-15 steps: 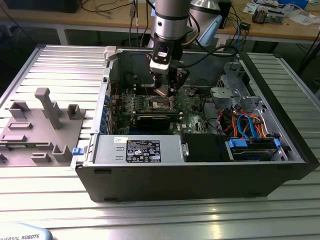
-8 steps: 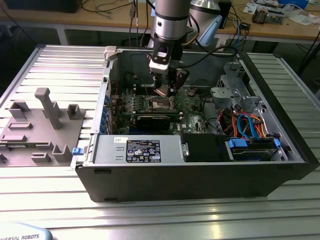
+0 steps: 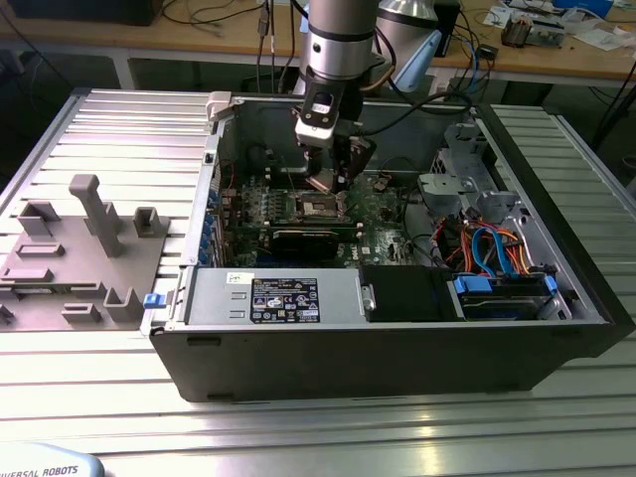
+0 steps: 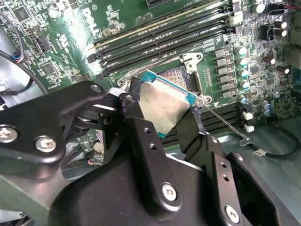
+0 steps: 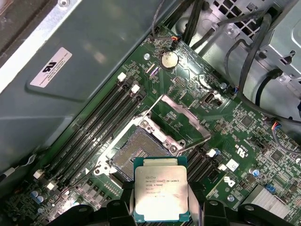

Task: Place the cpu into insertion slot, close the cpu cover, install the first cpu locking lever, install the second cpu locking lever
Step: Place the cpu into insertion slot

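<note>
First wrist view: pincer (image 5: 161,205) grips one cpu (image 5: 161,188).

An open black metal computer case (image 3: 397,363) lies on the ribbed aluminium counter (image 3: 298,437), with a silver box-shaped power supply (image 3: 278,296) along its near wall. Beside it, on the exterior view's left, lies a grey plastic plate with upright blocks (image 3: 79,248). A round silver coin battery (image 5: 170,60) sits on the green circuit board (image 5: 188,84).

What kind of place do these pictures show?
Probably a robotics laboratory: an open black desktop computer case lies on a ribbed aluminium table, cluttered wooden workbenches stand behind, and a grey robot arm reaches inside.
</note>
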Tool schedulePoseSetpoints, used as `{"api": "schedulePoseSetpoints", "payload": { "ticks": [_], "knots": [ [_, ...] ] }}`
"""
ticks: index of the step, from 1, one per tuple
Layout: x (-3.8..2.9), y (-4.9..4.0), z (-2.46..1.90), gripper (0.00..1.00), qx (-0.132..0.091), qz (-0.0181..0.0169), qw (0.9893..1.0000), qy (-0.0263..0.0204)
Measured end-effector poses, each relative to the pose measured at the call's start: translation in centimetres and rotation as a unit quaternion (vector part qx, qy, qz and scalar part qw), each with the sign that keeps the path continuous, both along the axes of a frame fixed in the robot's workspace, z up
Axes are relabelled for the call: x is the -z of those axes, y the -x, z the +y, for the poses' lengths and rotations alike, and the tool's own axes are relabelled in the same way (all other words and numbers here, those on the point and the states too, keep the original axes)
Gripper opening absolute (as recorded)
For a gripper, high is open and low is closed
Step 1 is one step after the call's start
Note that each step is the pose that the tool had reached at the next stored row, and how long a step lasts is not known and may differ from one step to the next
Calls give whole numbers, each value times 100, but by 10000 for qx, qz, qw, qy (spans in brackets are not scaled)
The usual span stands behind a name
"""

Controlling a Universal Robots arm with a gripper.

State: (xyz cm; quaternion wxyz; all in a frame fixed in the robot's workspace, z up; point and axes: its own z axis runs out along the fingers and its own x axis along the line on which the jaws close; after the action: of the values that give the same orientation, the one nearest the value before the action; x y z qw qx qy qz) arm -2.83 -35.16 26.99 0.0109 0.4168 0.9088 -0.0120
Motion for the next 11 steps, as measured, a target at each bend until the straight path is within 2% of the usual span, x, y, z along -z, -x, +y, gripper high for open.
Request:
{"api": "schedulePoseSetpoints", "payload": {
  "ticks": [11],
  "knots": [
    [5,0,2,54,67,0,10000,0]
  ]
}}
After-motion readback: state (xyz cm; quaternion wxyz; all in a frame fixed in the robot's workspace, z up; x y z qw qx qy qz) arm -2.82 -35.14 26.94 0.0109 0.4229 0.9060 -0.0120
